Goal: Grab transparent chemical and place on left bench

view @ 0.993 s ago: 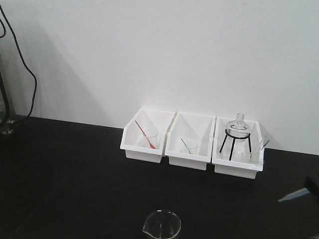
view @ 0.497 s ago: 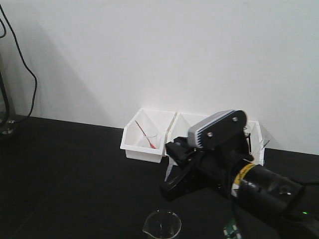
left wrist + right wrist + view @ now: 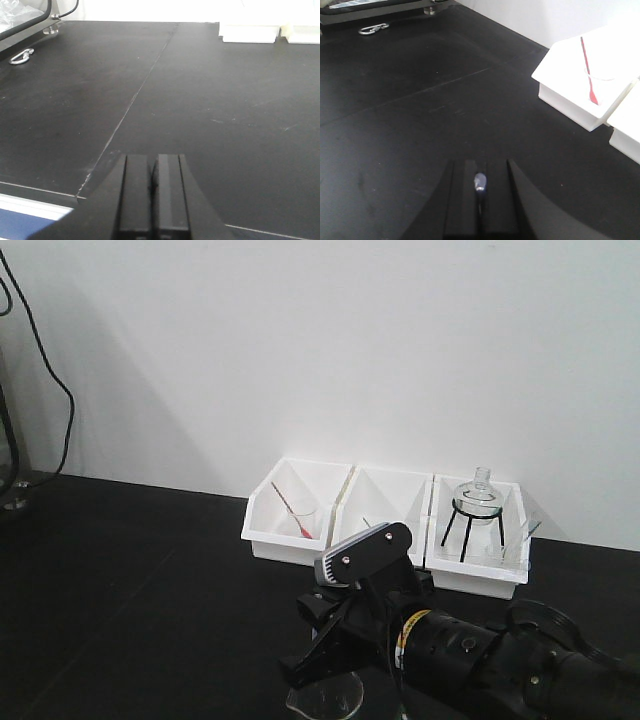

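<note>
Cable (image 3: 40, 350): black, hangs down the white wall (image 3: 330, 350) at the far left.
Carabiner (image 3: 21, 56): silver, lies flat on the left part of the tabletop (image 3: 130, 570).
Tabletop: matte black, set against the wall, with a thin seam across it.
Left gripper (image 3: 152, 161): low over bare tabletop, its two black pads pressed together — closed, nothing gripped.
Clear glass beaker (image 3: 330, 706): upright on the tabletop at the near edge of the front view, in front of the bins and well apart from them; only its rim and spout show.
Right gripper (image 3: 480, 167): jaws closed to a thin slit, with a small bluish glint at the slit — what that is, I cannot tell. In the front view it sits just over the beaker's rim; whether they touch I cannot tell.
Left bin (image 3: 285, 548): holds a tiny beaker (image 3: 303, 523) with a red rod (image 3: 285, 502) leaning in it.
Middle bin (image 3: 390, 495): partly hidden behind the right arm's wrist camera (image 3: 365, 552).
Right bin (image 3: 475, 578): holds a round clear flask (image 3: 478, 492) on a black tripod (image 3: 462, 530).
</note>
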Robot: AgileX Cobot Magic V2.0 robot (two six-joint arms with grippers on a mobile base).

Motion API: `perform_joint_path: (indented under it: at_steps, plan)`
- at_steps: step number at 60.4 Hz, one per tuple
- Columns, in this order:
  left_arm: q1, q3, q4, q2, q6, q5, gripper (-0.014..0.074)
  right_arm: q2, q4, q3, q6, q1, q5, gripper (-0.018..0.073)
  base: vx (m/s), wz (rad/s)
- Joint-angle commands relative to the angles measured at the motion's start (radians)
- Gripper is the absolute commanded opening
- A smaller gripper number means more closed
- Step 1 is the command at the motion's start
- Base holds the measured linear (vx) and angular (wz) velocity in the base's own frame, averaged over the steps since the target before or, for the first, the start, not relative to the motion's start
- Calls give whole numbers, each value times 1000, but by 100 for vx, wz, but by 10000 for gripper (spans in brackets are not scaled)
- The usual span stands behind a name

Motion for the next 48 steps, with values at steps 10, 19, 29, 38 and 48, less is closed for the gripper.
perform_joint_path:
  at_steps: [10, 19, 29, 38, 48]
  plan:
    - [-2, 16, -1, -19, -8, -78, -3, -63, 7, -35, -1, 8, 38, 0, 0, 0]
    - [-2, 16, -1, -19, -8, -78, -3, -20, 7, -35, -1, 8, 64, 4, 0, 0]
    - [-2, 16, -1, -19, -8, -78, -3, 6, 7, -35, -1, 8, 33, 22, 0, 0]
    - [-2, 16, -1, -19, -8, -78, -3, -5, -1, -35, -26, 8, 8, 23, 0, 0]
    - [-2, 16, -1, -19, -8, -78, -3, -75, -2, -35, -29, 8, 8, 23, 0, 0]
